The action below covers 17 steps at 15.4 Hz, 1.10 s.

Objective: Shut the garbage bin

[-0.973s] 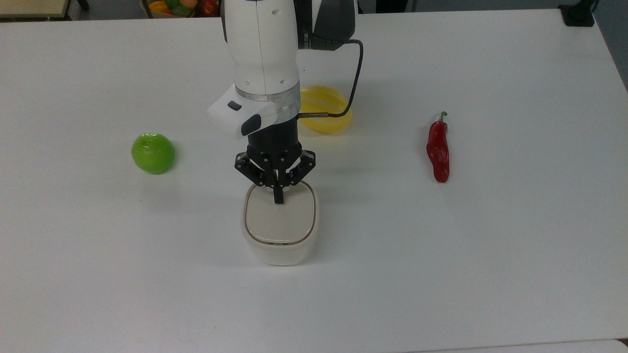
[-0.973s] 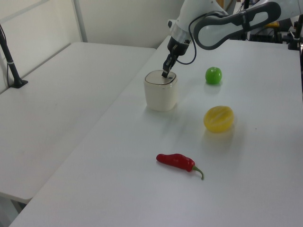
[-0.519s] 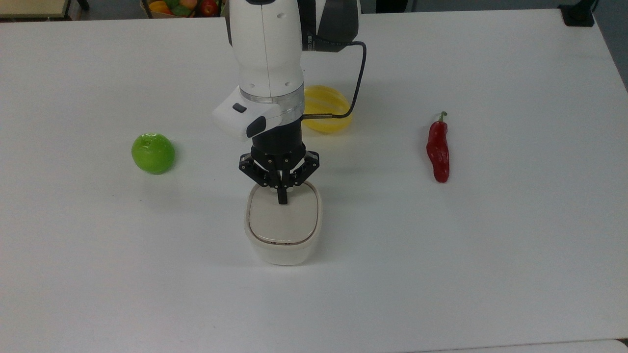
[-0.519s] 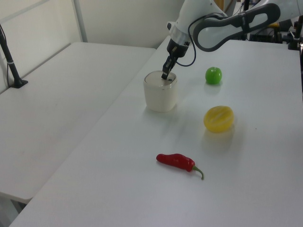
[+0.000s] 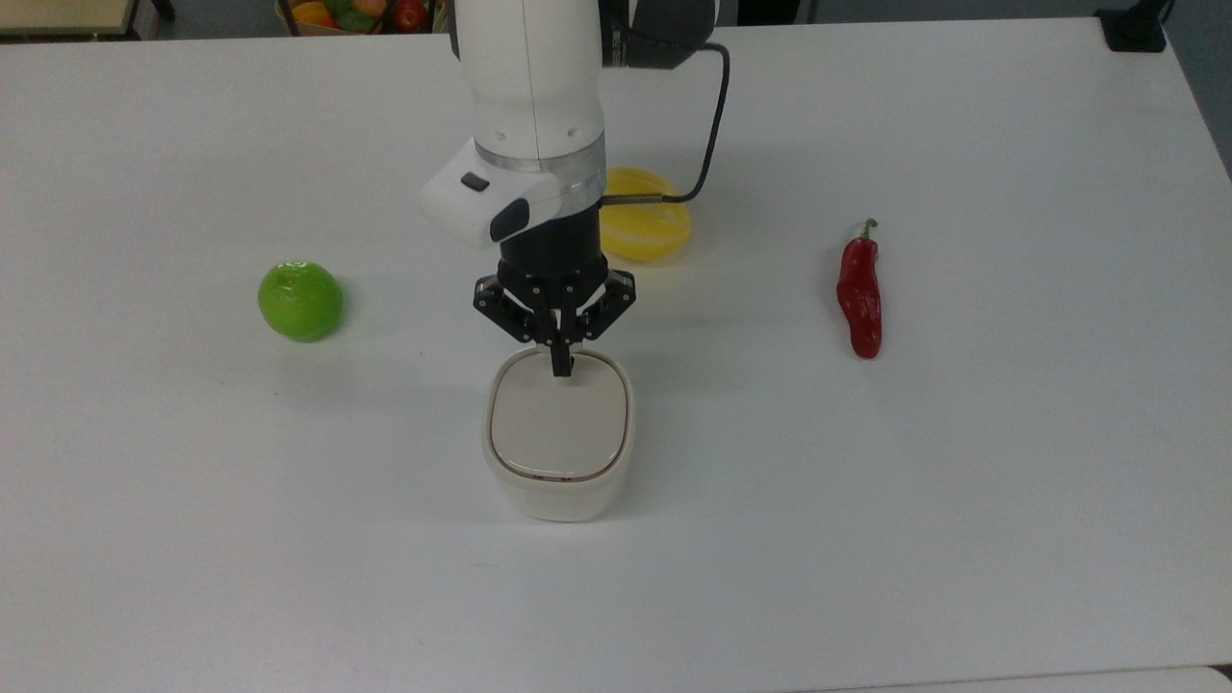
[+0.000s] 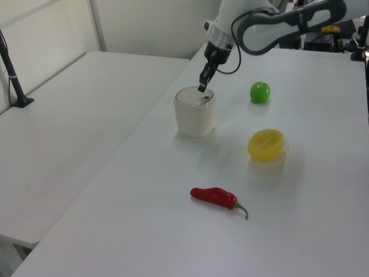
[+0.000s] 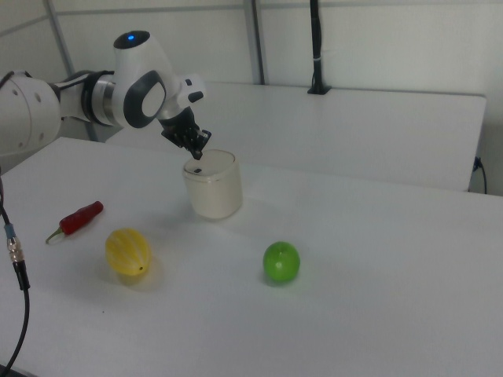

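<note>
The garbage bin (image 5: 559, 433) stands near the middle of the white surface (image 5: 962, 481), its flat lid down. The claw (image 5: 561, 368), fingers together, points down at the lid's 12 o'clock edge in the top view. A green apple (image 5: 300, 300) lies at the bin's 10 o'clock.

White arm (image 5: 527, 77) w/ black gripper (image 5: 560, 370), black cable (image 5: 714, 115).
</note>
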### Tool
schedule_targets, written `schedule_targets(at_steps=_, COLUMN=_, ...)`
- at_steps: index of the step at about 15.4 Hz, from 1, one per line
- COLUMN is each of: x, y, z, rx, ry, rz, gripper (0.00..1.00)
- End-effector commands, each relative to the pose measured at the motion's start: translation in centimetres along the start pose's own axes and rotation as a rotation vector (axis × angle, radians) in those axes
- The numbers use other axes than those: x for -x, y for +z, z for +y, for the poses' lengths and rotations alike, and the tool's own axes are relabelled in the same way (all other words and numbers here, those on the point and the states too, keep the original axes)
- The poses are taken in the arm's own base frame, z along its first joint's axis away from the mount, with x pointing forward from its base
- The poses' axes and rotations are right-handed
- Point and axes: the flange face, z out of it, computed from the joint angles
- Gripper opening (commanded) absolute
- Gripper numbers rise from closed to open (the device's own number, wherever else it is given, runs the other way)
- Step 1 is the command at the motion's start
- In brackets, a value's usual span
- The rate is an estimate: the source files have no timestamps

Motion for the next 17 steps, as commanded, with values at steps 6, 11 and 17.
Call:
schedule_targets(at_steps=6, x=4.8, y=-12.0, z=1.9, rx=0.029, ry=0.033, rz=-0.308, gripper=0.0)
schedule_targets(at_steps=11, x=9.3, y=-16.1, z=2.8, rx=0.078, ry=0.031, rz=-0.428, gripper=0.0)
schedule_targets(at_steps=17, x=14.2, y=-20.3, z=5.0, rx=0.105, ry=0.057, rz=-0.44, gripper=0.02)
